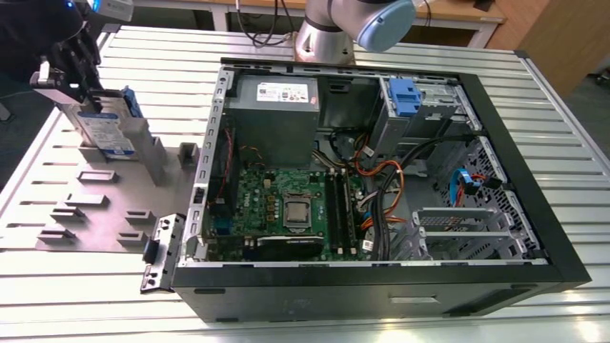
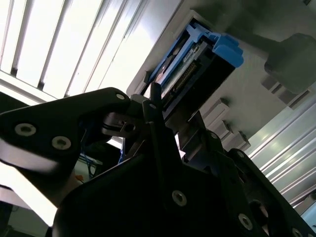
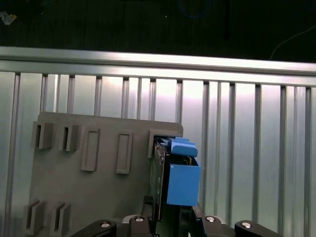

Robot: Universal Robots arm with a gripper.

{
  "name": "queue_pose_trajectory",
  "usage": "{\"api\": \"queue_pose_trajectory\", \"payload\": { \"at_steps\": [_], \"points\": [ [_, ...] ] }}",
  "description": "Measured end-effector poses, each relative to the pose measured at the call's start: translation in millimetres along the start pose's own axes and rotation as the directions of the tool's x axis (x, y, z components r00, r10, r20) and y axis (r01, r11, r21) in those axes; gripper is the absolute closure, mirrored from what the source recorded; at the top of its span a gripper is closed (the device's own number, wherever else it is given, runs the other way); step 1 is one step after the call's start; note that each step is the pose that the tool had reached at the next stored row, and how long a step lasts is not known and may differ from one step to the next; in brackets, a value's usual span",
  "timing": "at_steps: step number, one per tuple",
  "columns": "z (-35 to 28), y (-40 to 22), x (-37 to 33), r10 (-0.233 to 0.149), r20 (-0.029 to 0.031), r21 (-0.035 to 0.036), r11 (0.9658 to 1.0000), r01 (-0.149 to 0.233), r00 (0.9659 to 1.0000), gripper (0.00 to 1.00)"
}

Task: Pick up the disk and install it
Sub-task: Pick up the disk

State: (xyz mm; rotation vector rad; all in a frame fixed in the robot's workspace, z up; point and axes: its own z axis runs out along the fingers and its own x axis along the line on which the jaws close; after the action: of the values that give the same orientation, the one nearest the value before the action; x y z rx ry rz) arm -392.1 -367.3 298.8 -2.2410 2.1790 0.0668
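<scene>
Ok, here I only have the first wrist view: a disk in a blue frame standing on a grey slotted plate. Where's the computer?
Observer: In the exterior view the open computer case lies on the same slatted table, to the exterior view's right of the grey plate.
Operator: Is its drive bay occupied?
Observer: The silver drive cage at the case's near right corner looks empty in that view.
Operator: Does the disk have a label?
Observer: Yes, the disk shows a white-and-blue label on its broad face there.
</scene>
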Motion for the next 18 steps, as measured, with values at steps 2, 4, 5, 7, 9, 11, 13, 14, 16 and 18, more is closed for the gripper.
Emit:
{"api": "queue_pose_trajectory", "payload": {
  "at_steps": [2, 4, 5, 7, 9, 11, 13, 14, 16, 18],
  "points": [
    [0.2, -2.1, 0.0, 0.0, 0.0001, 0.0001, 1.0, 0.0, 1.0, 0.62],
    [0.2, -3.7, 0.1, 0.0, 0.0, 0.0, 1.0, 0.0, 1.0, 0.62],
    [0.2, -3.7, 0.1, 0.001, 0.0, 0.0, 1.0, -0.001, 1.0, 0.62],
    [0.2, -3.7, 0.1, 0.001, 0.0, 0.0, 1.0, -0.001, 1.0, 0.62],
    [-1.3, -3.8, 0.1, 0.0, 0.0008, -0.0003, 1.0, 0.0, 1.0, 0.62],
    [-3.7, -3.8, 0.0, 0.0, 0.0012, -0.0001, 1.0, 0.0, 1.0, 0.62],
    [-3.6, -3.8, 0.0, 0.001, 0.0005, 0.0003, 1.0, -0.001, 1.0, 0.62],
    [-3.6, -3.8, -0.1, 0.003, -0.003, 0.0003, 1.0, -0.003, 1.0, 0.62],
    [-3.6, -3.8, 0.0, 0.009, -0.0187, -0.0001, 1.0, -0.009, 0.9998, 0.62],
    [-3.2, -3.8, 0.0, 0.012, -0.0296, 0.0, 0.9999, -0.012, 0.9995, 0.62]
  ]
}}
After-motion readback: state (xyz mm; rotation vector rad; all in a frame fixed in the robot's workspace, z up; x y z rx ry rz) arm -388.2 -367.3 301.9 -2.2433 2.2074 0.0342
